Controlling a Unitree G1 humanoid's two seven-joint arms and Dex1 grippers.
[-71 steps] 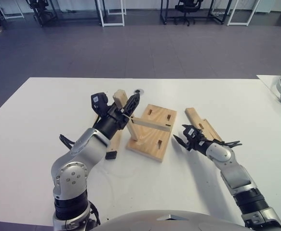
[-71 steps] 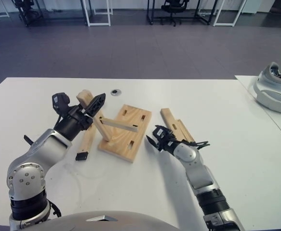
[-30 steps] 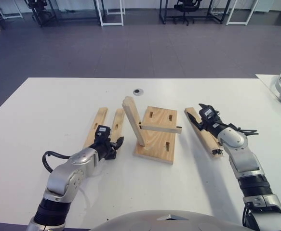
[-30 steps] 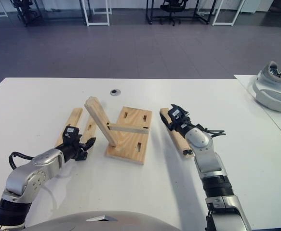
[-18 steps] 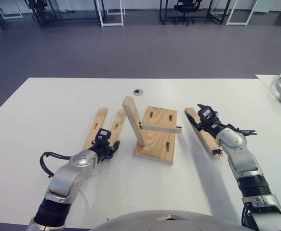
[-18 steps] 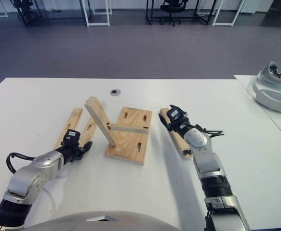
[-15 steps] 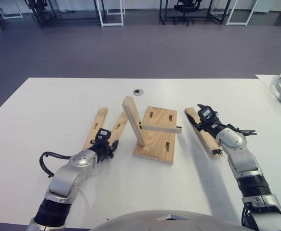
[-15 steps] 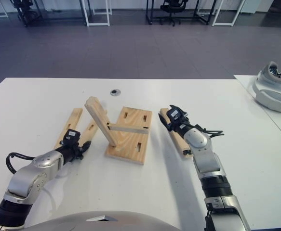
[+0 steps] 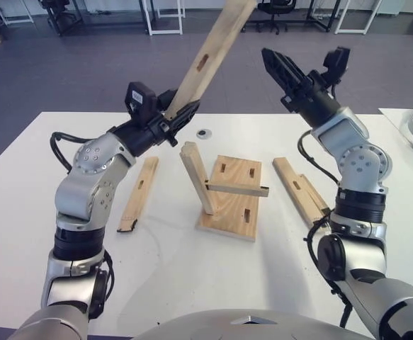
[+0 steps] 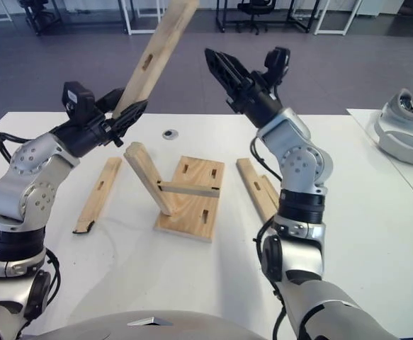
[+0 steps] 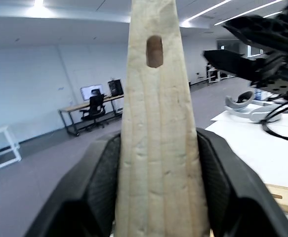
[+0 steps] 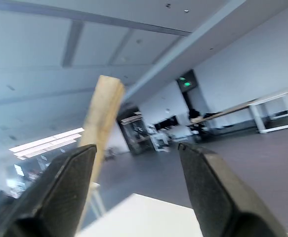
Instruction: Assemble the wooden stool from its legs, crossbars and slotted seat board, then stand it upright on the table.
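leg (image 9: pixel 212 48) held high, pinched in left gripper (image 9: pixel 178 121); right gripper (image 9: pixel 277 68) aloft, jaws spread

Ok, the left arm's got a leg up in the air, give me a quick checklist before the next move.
1. Left gripper shut on raised leg: ok.
2. Right gripper open, empty, apart from that leg: ok.
3. Seat board flat on table, free slots showing: ok.
4. First leg straight on the board: not ok, it leans.
5. Crossbar fully seated in first leg: cannot tell.
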